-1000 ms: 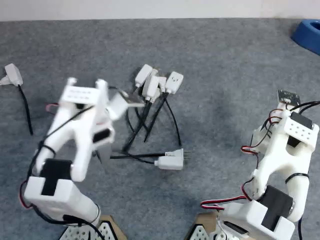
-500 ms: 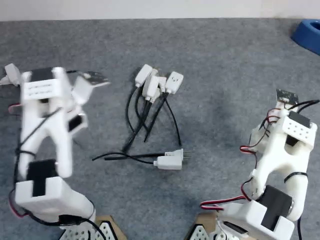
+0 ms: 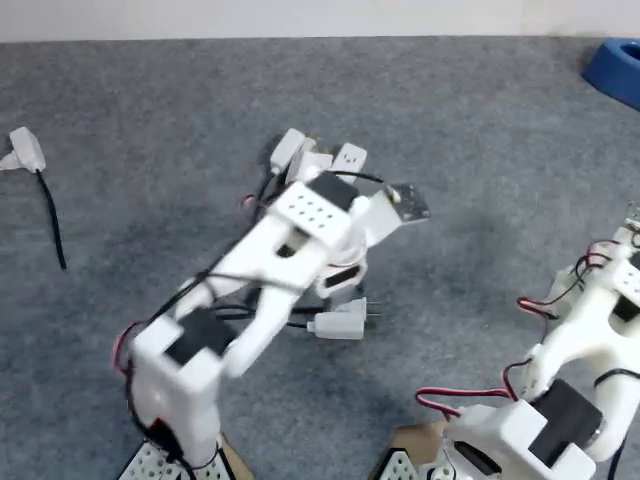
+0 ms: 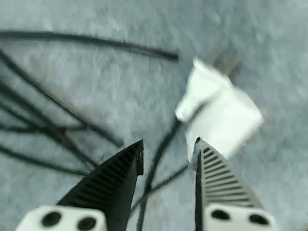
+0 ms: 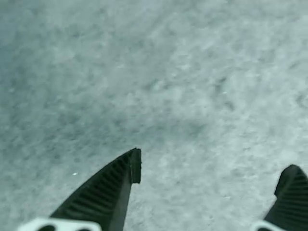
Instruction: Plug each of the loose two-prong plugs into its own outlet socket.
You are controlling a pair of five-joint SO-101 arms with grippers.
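Two arms rise from the bottom of the high view; the left arm [image 3: 290,250] slants from lower left to the centre, and the right arm [image 3: 590,340] sits in the lower right corner. The right jaws stand wide apart over bare grey surface [image 5: 183,72], holding and touching nothing. Just below the left arm's wrist, at the centre of the frame, lie one loose plug [image 3: 340,322] and a block side by side; both are white, flat on the surface, the plug's two prongs pointing right, a black cord [image 3: 250,315] trailing off to the left from each. In the left wrist view the left jaws are narrowly parted and hold nothing; a cord [image 4: 161,154] runs on the surface between them; the block [image 4: 219,115] lies just past one fingertip [image 4: 199,149], and I cannot tell whether it touches. Farther up, at upper centre, three white cord ends [image 3: 318,160] cluster partly behind the arm; one, the socket [image 3: 350,157], shows slots. One more white end [image 3: 25,150] lies well apart at the upper left edge; one blue thing [image 3: 615,65] sits in the upper right corner.
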